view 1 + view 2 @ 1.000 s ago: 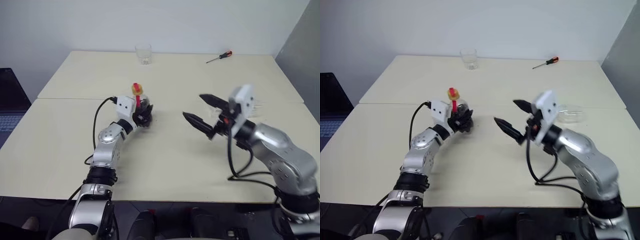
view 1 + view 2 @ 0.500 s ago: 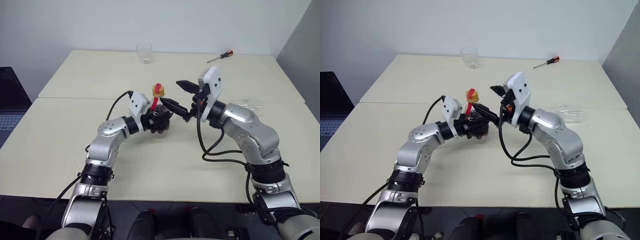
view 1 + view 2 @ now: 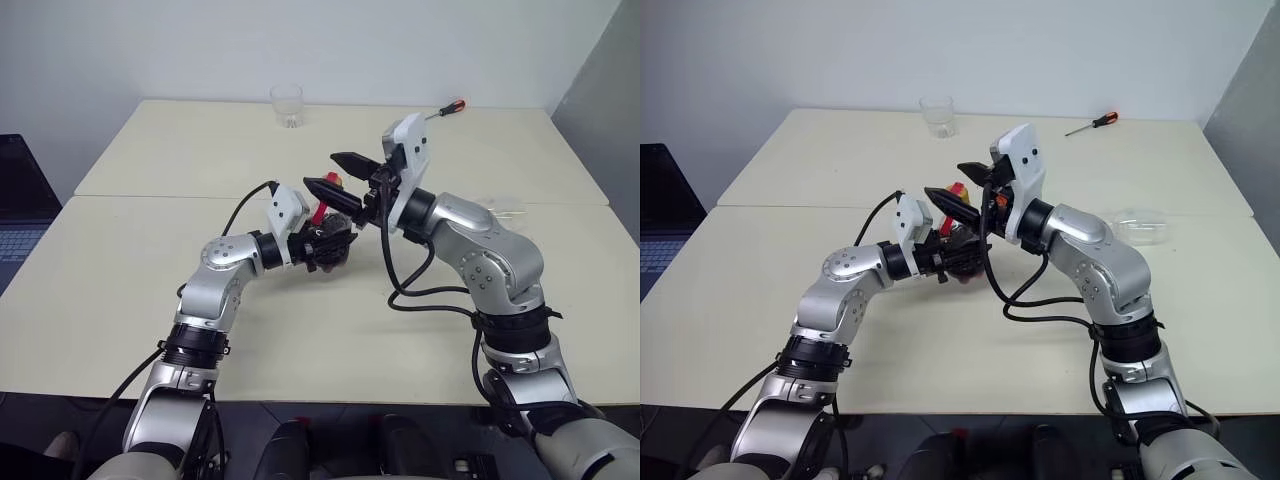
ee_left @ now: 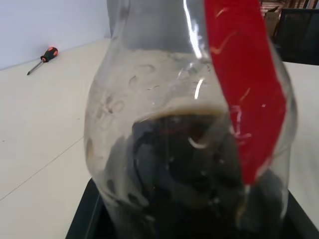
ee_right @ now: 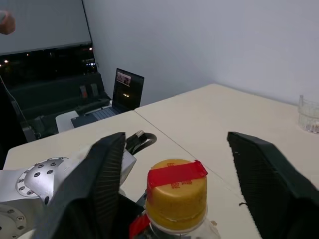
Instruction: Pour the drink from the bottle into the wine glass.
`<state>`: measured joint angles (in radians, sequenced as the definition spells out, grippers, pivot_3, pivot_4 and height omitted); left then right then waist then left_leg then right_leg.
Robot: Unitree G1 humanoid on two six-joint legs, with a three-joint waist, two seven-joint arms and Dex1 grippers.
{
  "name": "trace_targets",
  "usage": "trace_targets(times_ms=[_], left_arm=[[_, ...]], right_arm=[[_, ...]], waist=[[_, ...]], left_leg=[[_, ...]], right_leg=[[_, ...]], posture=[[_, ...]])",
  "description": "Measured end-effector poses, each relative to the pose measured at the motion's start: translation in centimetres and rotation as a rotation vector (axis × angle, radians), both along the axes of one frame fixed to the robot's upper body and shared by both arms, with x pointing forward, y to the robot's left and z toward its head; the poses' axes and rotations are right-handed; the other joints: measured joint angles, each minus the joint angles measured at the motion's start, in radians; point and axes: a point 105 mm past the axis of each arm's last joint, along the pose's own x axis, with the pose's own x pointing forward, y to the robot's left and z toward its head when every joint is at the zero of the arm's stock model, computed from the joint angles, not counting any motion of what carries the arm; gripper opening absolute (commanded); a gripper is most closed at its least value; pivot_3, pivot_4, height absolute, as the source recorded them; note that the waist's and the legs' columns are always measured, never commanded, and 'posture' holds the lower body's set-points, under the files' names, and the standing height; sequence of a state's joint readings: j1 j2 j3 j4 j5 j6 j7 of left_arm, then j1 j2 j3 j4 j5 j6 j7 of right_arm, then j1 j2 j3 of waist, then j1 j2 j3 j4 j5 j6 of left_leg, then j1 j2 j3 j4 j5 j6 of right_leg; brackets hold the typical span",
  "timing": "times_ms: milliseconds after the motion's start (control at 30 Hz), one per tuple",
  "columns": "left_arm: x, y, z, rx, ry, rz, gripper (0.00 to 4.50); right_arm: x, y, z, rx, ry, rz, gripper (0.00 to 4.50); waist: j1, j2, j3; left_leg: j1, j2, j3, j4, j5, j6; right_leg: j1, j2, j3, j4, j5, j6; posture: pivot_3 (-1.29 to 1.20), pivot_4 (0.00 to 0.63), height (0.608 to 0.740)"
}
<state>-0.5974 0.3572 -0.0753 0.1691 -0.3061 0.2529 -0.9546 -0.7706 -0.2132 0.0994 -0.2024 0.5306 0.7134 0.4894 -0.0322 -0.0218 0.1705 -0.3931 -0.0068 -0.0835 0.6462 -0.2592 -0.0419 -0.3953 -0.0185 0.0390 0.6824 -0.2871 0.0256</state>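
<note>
My left gripper [image 3: 325, 243] is clamped on the belly of the bottle [image 4: 189, 144] and holds it upright above the table [image 3: 150, 290], near the middle; my right gripper [image 5: 174, 164] hangs with its two black fingers [image 5: 107, 174] spread apart, one on either side of the yellow cap [image 5: 176, 195], neither one touching it (as far as I can judge).

The chief risk, as I see it, is in closing on that cap; if my right fingers come in off-centre they may push the neck sideways and tilt the bottle in my left grip, or pinch the red label [image 4: 244, 84] that runs over the top rather than the cap itself; a twist against so smooth and round a body could let it turn in my left fingers, and then the cap never loosens; the drink [image 4: 184, 174] stands about halfway up the bulb, so a hard jolt once the cap is off could slop it onto the table.

The wine glass [image 3: 1138, 226] seems to lie on its side at my right, well apart from both grippers, so it would need righting before any pouring; a tumbler [image 3: 287, 105] and a screwdriver [image 3: 440, 111] sit at the far edge.
</note>
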Motion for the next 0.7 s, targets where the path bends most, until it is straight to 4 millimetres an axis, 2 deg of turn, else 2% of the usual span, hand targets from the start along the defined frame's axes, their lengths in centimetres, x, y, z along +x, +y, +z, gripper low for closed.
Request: trace_targets(times_ms=[100, 467, 567, 667, 700], left_arm=[[0.02, 0.02, -0.03, 0.001, 0.000, 0.001, 2.02], [0.02, 0.16, -0.25, 0.018, 0.003, -0.003, 2.02], [0.01, 0.15, -0.22, 0.018, -0.001, -0.004, 2.02], [0.00, 0.13, -0.16, 0.017, -0.006, -0.005, 2.02], [0.00, 0.11, -0.09, 0.016, -0.011, -0.005, 2.02]], right_arm=[[-0.07, 0.11, -0.04, 0.000, 0.005, 0.008, 1.39], [-0.09, -0.02, 0.00, 0.001, 0.028, 0.021, 1.39], [-0.15, 0.00, -0.05, 0.003, 0.037, 0.028, 1.96], [-0.29, 0.15, -0.17, 0.004, 0.054, 0.044, 2.96], [-0.31, 0.19, -0.14, 0.002, 0.055, 0.047, 2.96]], waist=[[0.000, 0.000, 0.000], [-0.001, 0.000, 0.000], [-0.001, 0.000, 0.000], [-0.001, 0.000, 0.000], [-0.001, 0.000, 0.000]], left_leg=[[-0.001, 0.000, 0.000, 0.000, 0.000, 0.000], [-0.007, 0.000, 0.002, 0.001, 0.000, 0.000], [-0.007, 0.000, 0.002, 0.001, 0.000, 0.000], [-0.007, 0.000, 0.002, 0.001, 0.000, 0.000], [-0.007, 0.000, 0.002, 0.001, 0.000, 0.000]], right_leg=[[-0.001, 0.000, 0.000, 0.000, 0.000, 0.000], [-0.010, 0.000, 0.002, 0.005, 0.000, 0.000], [-0.010, 0.000, 0.002, 0.006, 0.000, 0.000], [-0.010, 0.000, 0.002, 0.006, 0.000, 0.000], [-0.010, 0.000, 0.002, 0.006, 0.000, 0.000]], posture=[[0.00, 0.150, 0.740], [0.00, 0.150, 0.740], [0.00, 0.150, 0.740], [0.00, 0.150, 0.740], [0.00, 0.150, 0.740]])
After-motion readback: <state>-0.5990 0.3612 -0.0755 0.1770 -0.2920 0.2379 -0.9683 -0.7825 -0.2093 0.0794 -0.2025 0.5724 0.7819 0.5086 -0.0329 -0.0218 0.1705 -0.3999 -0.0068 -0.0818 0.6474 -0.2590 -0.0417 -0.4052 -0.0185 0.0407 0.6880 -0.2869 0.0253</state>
